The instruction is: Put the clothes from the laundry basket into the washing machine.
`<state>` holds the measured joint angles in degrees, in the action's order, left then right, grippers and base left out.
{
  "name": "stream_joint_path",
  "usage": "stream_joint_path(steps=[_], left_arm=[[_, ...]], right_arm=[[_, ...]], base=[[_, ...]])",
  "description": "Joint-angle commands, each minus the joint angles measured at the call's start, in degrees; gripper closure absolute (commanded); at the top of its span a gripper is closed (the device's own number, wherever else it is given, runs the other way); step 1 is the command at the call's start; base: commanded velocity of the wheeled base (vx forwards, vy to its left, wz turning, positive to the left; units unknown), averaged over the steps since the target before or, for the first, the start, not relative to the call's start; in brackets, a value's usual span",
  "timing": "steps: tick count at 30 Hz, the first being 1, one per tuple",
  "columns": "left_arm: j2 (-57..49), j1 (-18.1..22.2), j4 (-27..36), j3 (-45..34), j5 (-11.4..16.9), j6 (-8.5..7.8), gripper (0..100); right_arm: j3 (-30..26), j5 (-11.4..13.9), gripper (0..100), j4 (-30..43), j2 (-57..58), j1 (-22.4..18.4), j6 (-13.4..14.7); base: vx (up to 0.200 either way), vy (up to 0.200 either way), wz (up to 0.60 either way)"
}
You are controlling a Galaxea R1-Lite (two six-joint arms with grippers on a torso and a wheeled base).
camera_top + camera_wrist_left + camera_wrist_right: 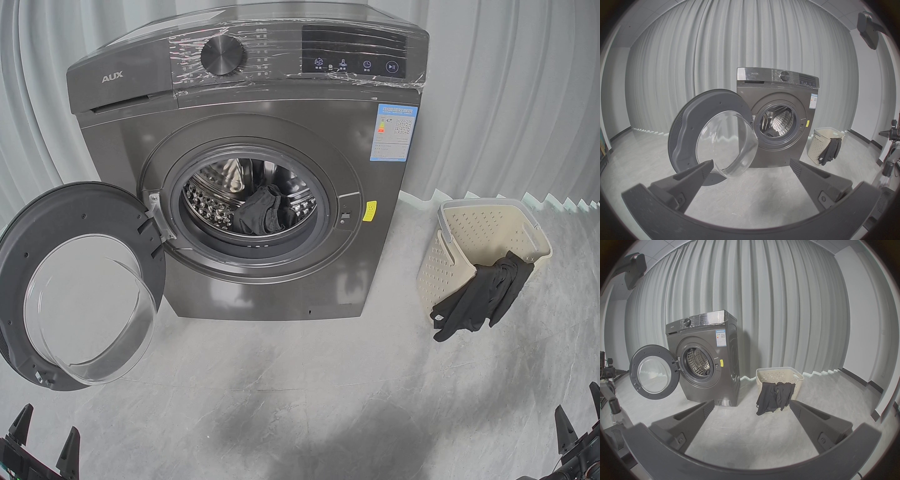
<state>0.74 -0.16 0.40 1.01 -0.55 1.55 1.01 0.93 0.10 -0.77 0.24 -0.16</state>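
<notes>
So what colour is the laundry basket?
Cream, with perforated walls; the head view shows the basket best.

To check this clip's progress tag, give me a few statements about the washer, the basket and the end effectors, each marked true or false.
1. The washing machine door is open. True.
2. The drum is empty. False: a dark garment lies inside it.
3. Some black clothes hang over the rim of the laundry basket. True.
4. The right end effector grips clothing. False: it is open and empty.
5. The laundry basket stands on the machine's left side. False: it stands to the right.
</notes>
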Motion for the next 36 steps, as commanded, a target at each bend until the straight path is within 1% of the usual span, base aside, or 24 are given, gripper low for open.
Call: stream_joint_path(steps=[1, 5, 10, 20, 28, 36], left_arm=[[-0.66, -0.02, -0.05, -0.92, 0.02, -0.14, 0], [-0.66, -0.02, -0.05, -0.92, 0.11, -0.23, 0], [-0.66, -0.02, -0.05, -0.92, 0.02, 0.3, 0], [-0.66, -0.02, -0.05, -0.92, 0.02, 0.21, 0], [-0.66, -0.02, -0.05, -0.92, 0.02, 0.65, 0], [-0.66, -0.02, -0.05, -0.92, -0.15, 0.56, 0]], right_arm=[[-0.92, -0.05, 0, -0.01, 0.68, 0.02, -0.02], [-0.92, 0.04, 0, -0.01, 0.68, 0.02, -0.02], [-1.01, 0.04, 0, -0.01, 0.68, 0.02, -0.02], [-0.92, 0.04, 0, -0.01, 0.68, 0.02, -0.02], [-0.92, 0.04, 0, -0.01, 0.68, 0.02, -0.02], [-0.92, -0.05, 0, -0.01, 0.68, 0.02, -0.02]], base=[[0.0, -0.2, 0.0], [0.0, -0.2, 0.0], [0.0, -0.2, 0.0], [0.0, -0.2, 0.0], [0.0, -0.2, 0.0], [0.0, -0.2, 0.0]])
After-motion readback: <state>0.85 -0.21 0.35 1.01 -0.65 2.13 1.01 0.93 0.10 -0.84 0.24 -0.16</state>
